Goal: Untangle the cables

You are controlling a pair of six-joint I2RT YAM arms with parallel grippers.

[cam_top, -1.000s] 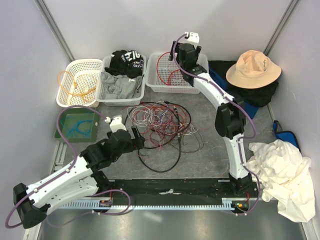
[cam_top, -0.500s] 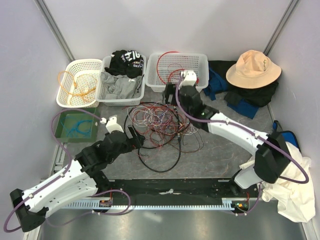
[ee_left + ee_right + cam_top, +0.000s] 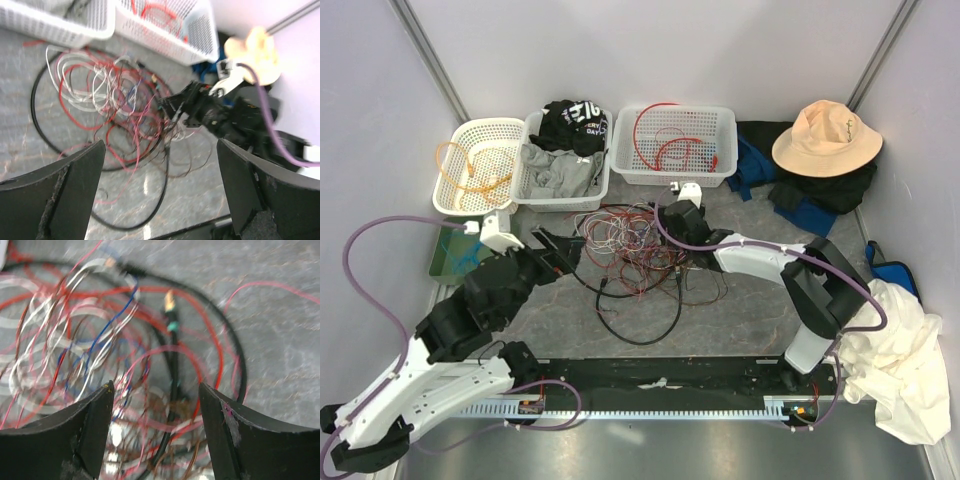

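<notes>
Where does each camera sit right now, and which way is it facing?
Top external: above and behind the bases, looking down on the table; both arms show, with left gripper and right gripper by the cables.
Left wrist: on the left arm, facing across the tangle toward the right gripper; its own open fingers frame the bottom.
Right wrist: close above the tangle, looking at a black plug-ended cable; its own fingers show.
Shared: top and left wrist views both show the right gripper and the white basket holding red cable.

High overhead view, two close wrist views, all sharing cables (image 3: 632,240)
</notes>
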